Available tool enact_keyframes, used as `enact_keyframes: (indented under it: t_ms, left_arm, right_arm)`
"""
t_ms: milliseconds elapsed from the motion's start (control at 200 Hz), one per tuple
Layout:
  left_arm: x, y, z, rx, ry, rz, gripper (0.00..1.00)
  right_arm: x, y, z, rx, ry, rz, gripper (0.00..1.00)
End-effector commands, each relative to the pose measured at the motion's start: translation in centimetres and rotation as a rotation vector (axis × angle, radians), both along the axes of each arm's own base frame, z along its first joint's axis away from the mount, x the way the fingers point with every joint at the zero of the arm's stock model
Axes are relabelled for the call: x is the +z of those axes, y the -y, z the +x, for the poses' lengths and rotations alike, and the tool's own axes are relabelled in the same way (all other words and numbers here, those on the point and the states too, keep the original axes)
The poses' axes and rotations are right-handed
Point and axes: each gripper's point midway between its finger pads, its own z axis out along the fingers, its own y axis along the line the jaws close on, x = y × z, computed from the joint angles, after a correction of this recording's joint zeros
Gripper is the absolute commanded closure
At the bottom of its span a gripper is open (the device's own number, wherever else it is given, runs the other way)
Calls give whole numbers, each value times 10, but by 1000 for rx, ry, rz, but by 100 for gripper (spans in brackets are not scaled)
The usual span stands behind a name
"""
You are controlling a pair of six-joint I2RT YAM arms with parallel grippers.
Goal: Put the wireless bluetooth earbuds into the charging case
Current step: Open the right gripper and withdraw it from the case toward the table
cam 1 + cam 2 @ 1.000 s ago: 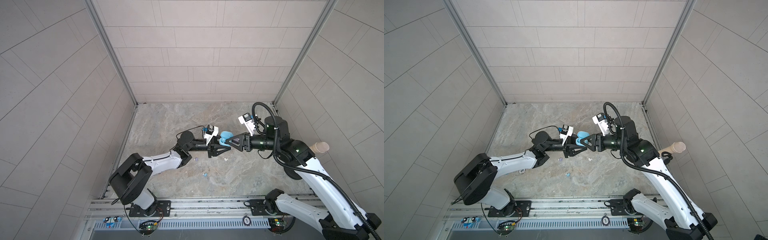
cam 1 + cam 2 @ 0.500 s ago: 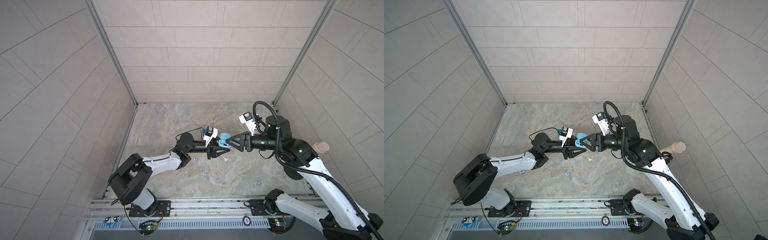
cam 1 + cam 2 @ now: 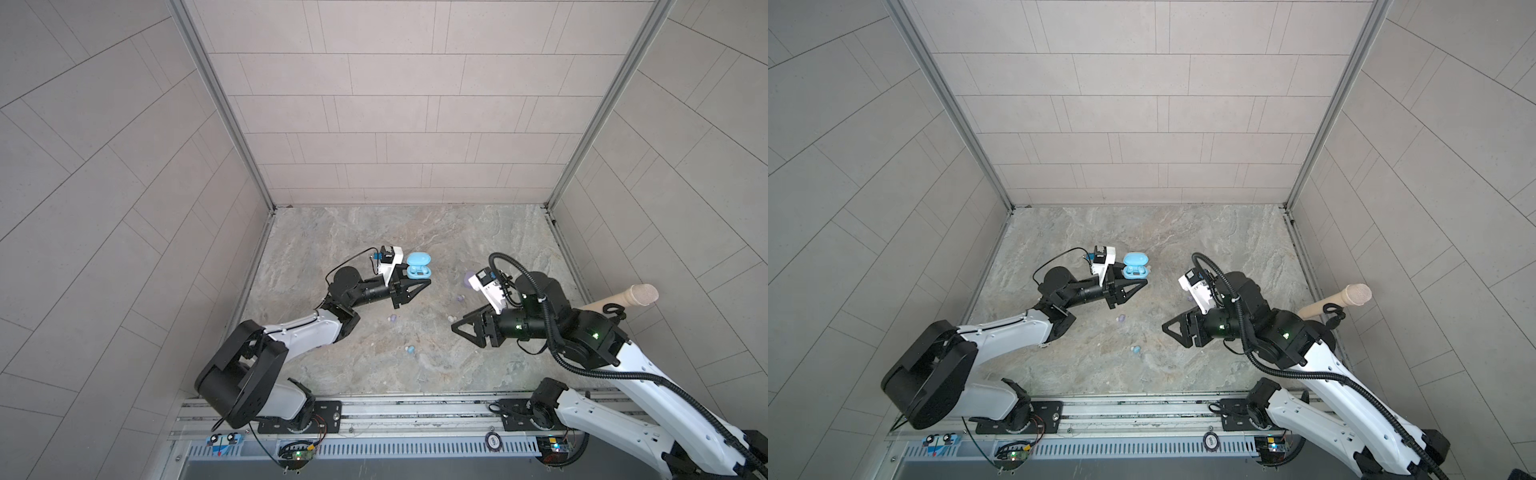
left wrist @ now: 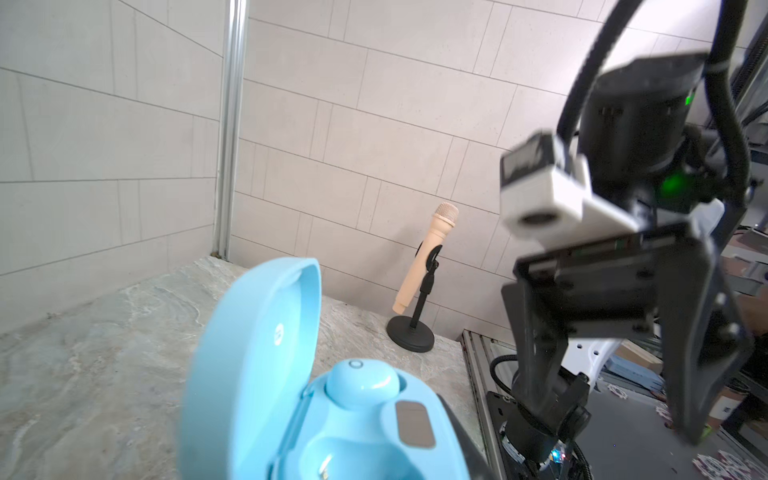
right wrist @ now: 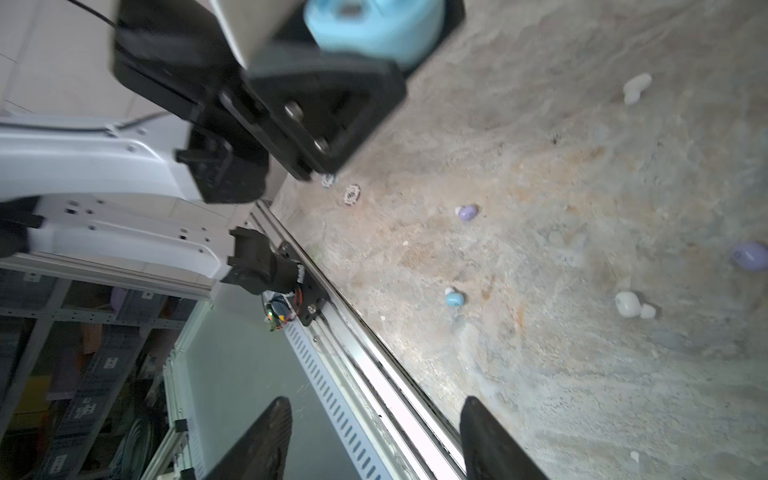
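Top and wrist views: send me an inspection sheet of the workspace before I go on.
Surface: marbled tabletop.
Job's things: open blue case, one earbud seated, other slot empty; loose blue earbud, two lilac earbuds, two white earbuds; lilac case partly hidden.
Clutter: microphone on stand, right edge.
Grippers: left gripper shut on the case; right gripper open, empty.
Cables: black hose, thin black cable, both clear of the buds.
Surroundings: tiled walls; front rail.
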Motion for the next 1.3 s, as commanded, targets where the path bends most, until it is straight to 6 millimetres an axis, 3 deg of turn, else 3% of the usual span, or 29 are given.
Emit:
enact_keyframes:
  t_ms: [0,75,90,145,375,656,866,1297]
  left_arm:
    - [9,-14,15,69,13,3,100]
    - [14,-15,20,80,20,19,100]
    - [15,-24,30,115,18,23,100]
    - [19,-29,36,135,25,31,100]
    - [34,-51,61,197,26,43,100]
    - [28,-57,72,221,-5,65,100]
    - [26,-65,78,234,-22,63,100]
    - [28,-68,88,223,-28,48,100]
  right_arm:
    - [-42,0,7,-29,47,-143,33]
    - [-68,-5,7,1,71,-234,33]
    - [-72,-7,7,7,75,-247,33]
    - [-86,-14,8,34,97,-296,33]
    - [-125,-36,14,133,138,-500,34]
    - [-170,-61,21,166,104,-619,34]
    - [-193,-80,28,228,120,-710,34]
    - [-218,-67,43,193,113,-895,43]
